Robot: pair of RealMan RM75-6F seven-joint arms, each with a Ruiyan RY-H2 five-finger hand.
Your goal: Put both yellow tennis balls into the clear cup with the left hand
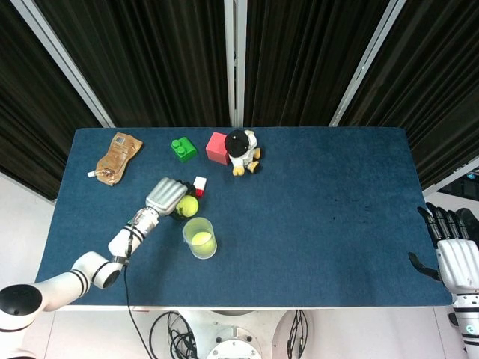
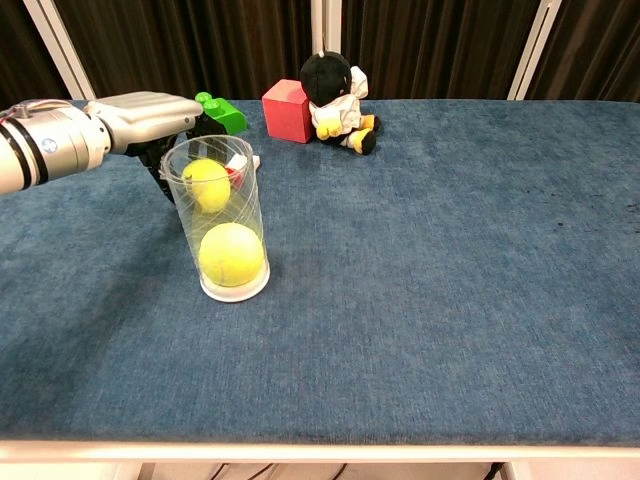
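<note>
The clear cup (image 1: 200, 238) (image 2: 222, 220) stands upright on the blue table, with one yellow tennis ball (image 1: 200, 239) (image 2: 232, 255) at its bottom. My left hand (image 1: 167, 196) (image 2: 140, 112) grips the second yellow tennis ball (image 1: 187, 206) (image 2: 207, 185) just behind the cup and to its left; in the chest view that ball shows through the cup's wall, near rim height. My right hand (image 1: 454, 253) hangs off the table's right edge, fingers apart, holding nothing.
Along the far side lie a brown pouch (image 1: 116, 157), a green brick (image 1: 183, 148) (image 2: 222, 110), a red cube (image 1: 217, 147) (image 2: 287, 110) and a penguin plush (image 1: 242, 152) (image 2: 335, 100). A small red-and-white block (image 1: 199, 185) sits right by my left hand.
</note>
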